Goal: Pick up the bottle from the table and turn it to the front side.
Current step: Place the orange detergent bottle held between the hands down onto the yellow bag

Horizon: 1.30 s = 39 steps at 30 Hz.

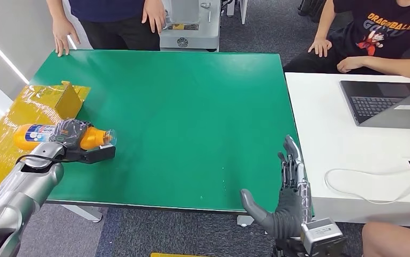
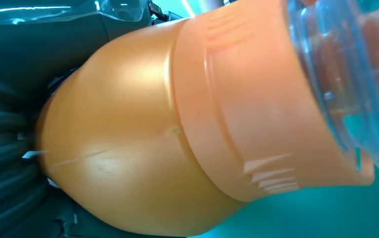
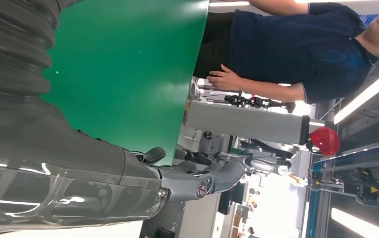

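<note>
The orange bottle point(image 1: 58, 135) lies on its side at the left edge of the green table point(image 1: 181, 118). It has a blue and white label and a clear cap that points toward the middle of the table. The left hand point(image 1: 73, 135) is wrapped around the bottle's middle and holds it. In the left wrist view the bottle point(image 2: 177, 124) looks full of orange, and the clear cap point(image 2: 346, 74) sits on its end.

A yellow cardboard box point(image 1: 31, 110) lies flat and open just behind the bottle, hanging past the table's left side.

The right hand point(image 1: 285, 201) is up at the near right corner of the table. Its fingers are straight and spread, and it holds nothing.

Most of the green top is bare. A white table point(image 1: 326, 139) touches its right side, with a laptop point(image 1: 387, 103) on it. One person point(image 1: 106, 16) stands at the far edge, and another person point(image 1: 385, 37) sits by the white table.
</note>
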Motion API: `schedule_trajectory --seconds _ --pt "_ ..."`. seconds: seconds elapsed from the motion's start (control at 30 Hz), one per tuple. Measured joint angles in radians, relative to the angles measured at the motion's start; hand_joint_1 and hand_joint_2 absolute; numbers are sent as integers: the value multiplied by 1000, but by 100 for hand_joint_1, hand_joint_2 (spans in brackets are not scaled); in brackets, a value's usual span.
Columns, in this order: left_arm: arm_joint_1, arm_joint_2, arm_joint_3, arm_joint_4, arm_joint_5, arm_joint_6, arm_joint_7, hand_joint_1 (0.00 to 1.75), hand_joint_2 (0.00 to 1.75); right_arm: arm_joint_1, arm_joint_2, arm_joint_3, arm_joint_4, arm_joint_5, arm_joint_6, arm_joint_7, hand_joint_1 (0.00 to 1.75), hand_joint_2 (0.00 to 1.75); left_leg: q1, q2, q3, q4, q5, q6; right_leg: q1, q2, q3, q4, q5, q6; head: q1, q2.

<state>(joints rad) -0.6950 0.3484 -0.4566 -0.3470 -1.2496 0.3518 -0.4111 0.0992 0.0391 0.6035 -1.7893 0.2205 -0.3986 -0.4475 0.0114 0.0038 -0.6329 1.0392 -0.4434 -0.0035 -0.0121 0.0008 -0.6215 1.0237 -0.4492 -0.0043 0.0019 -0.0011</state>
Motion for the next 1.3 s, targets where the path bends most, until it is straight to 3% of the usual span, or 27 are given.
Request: schedule_trajectory --seconds 0.87,1.3 --pt "13 -1 20 25 0 -4 85 175 175 -7 -9 2 -3 0 -27 -3 0 175 0 0 0 0 0 0 0 0 0 0 0 0 0 0" --pt "81 48 55 25 20 37 99 175 175 -9 -9 12 1 0 5 -11 0 175 0 0 0 0 0 0 0 0 0 0 0 0 0 0"
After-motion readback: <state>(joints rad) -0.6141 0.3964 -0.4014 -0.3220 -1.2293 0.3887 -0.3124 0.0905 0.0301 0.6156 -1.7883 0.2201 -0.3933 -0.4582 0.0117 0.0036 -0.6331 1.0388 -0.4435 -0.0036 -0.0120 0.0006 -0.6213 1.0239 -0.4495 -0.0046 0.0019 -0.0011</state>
